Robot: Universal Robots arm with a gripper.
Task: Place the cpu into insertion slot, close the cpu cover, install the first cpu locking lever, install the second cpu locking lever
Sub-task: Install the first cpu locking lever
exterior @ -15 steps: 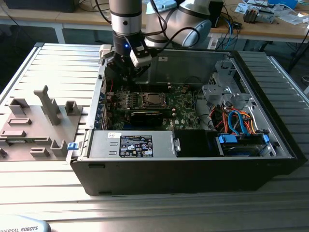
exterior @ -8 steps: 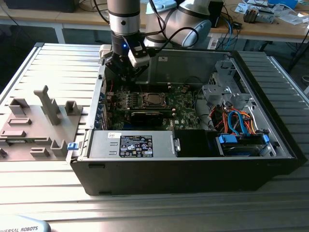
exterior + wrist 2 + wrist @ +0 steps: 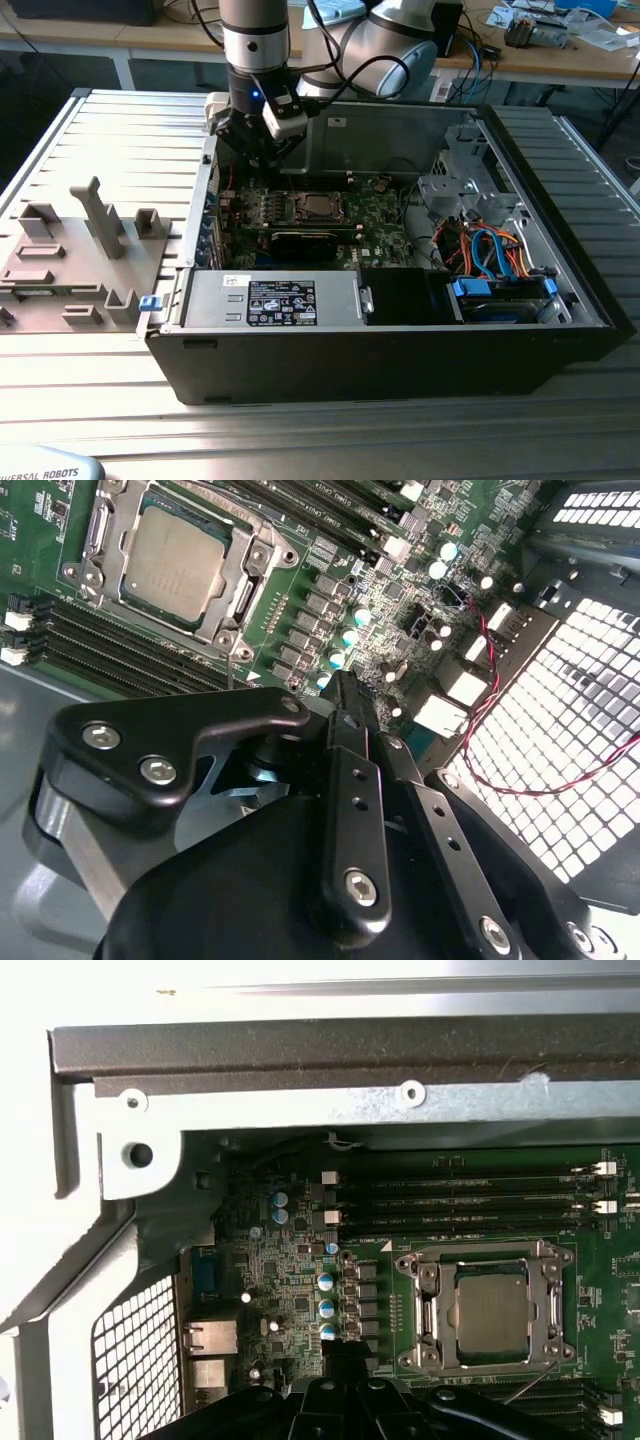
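Inside the open computer case (image 3: 400,340), the cpu (image 3: 175,555) was seated in the insertion slot (image 3: 88,528); the pincer (image 3: 345,695) was pressed together, empty.

1 cpu (image 3: 175,556), 1 cpu cover (image 3: 232,602), 1 claw (image 3: 345,695), 1 PC case (image 3: 400,350).

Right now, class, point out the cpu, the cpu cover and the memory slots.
cpu (image 3: 491,1310): first wrist view, middle of its silver-grey top.
cpu cover (image 3: 548,1310): first wrist view, one side bar of the metal frame.
memory slots (image 3: 470,1202): first wrist view, middle of the long dark rows.
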